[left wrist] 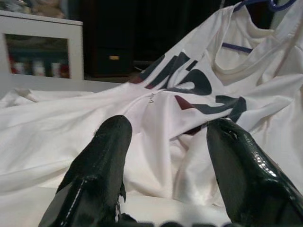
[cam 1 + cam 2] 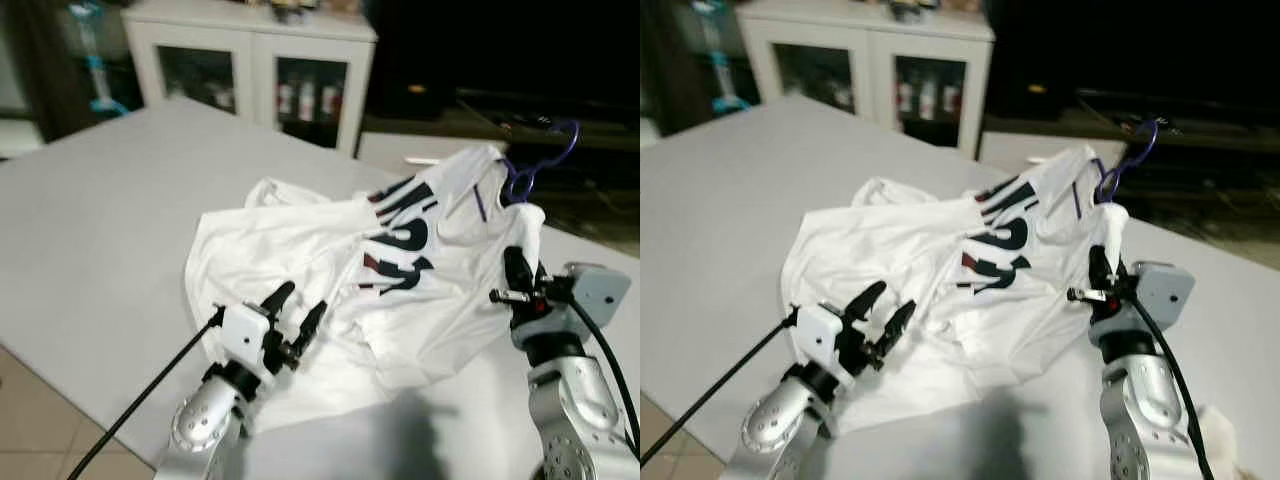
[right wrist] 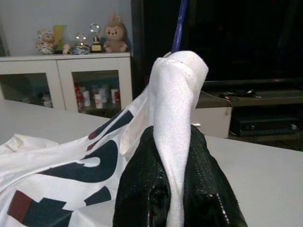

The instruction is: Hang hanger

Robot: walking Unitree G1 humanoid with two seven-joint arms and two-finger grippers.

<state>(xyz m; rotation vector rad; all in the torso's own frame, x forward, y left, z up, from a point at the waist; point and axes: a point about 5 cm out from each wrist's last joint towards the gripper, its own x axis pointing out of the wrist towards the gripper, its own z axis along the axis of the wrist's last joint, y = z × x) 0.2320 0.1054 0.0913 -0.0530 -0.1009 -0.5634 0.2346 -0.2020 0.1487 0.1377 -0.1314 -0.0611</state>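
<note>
One grey table [image 2: 90, 230] carries one white shirt [image 2: 300, 260] with one purple hanger [image 2: 540, 160] in its collar. The right gripper [image 3: 173, 156], fingers clamped on the shirt's shoulder, holds it raised. The left gripper [image 2: 295, 315] hovers over the hem, its two fingers [image 1: 102, 161] apart.

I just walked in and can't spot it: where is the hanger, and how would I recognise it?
Start at the big grey table and find the white shirt with dark lettering heaped on it. At the shirt's raised end, where the right gripper has its fingers shut on a fold of cloth, the hanger sticks out of the collar: a thin purple hook, the only coloured wire there.
</note>
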